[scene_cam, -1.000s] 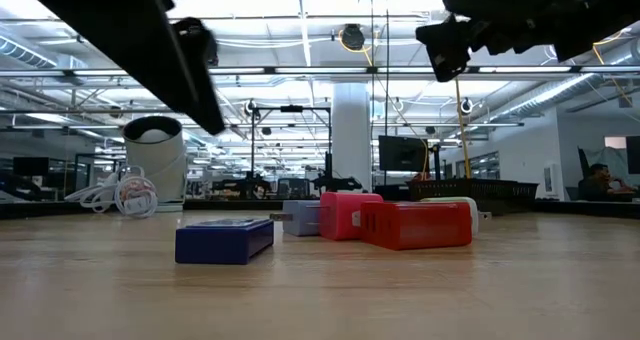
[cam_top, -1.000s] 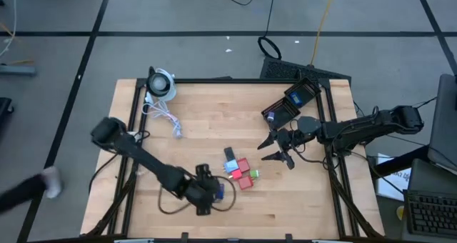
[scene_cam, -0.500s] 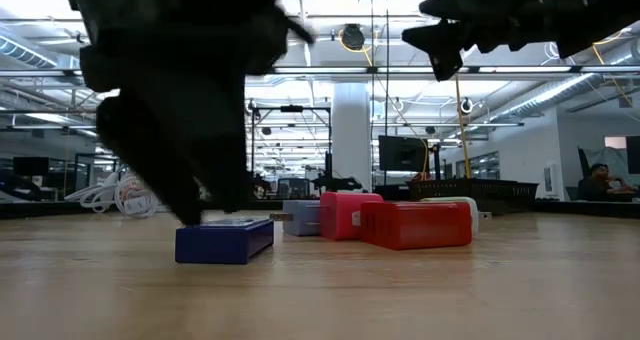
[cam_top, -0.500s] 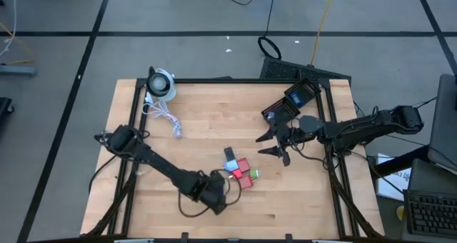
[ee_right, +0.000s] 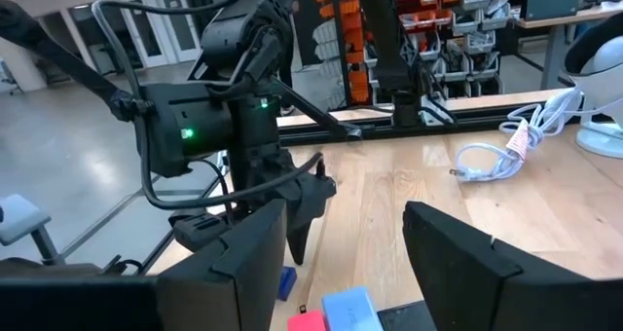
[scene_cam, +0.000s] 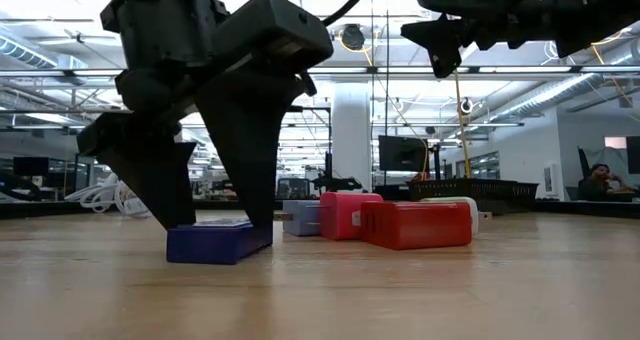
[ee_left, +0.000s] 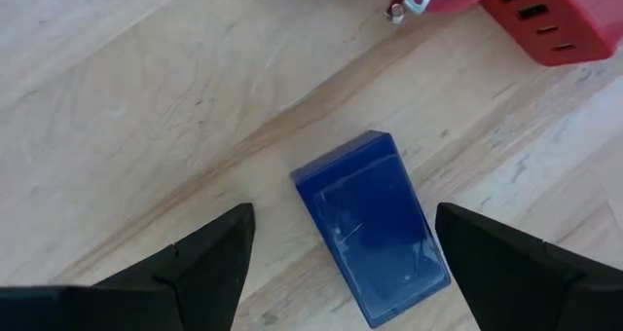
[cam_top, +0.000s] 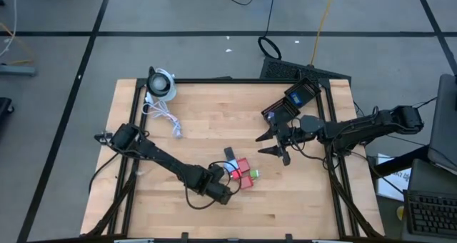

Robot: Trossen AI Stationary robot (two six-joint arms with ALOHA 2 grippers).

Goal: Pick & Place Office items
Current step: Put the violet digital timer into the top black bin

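Note:
My left gripper (cam_top: pixel 223 189) is open and low over the blue block (ee_left: pixel 375 229). One finger stands on each side of the block and neither touches it; the low view shows the fingers straddling the block (scene_cam: pixel 220 242), which lies flat on the table. Just right of it sits a cluster of blocks: red (cam_top: pixel 243 166), black (cam_top: pixel 230 154), green (cam_top: pixel 255 174) and pale lilac (scene_cam: pixel 302 218). My right gripper (cam_top: pixel 275 143) is open and raised over the table's right half, clear of everything.
A white coiled cable (cam_top: pixel 164 118) and a round white-and-black device (cam_top: pixel 161 84) sit at the far left corner. A dark tray holding a blue item (cam_top: pixel 293 103) stands at the far right. Bare wood stretches along the near edge and in the middle.
My left gripper has come almost straight down over the blue block, so its open fingers now stand on either side of it. The blocks lie where they were.

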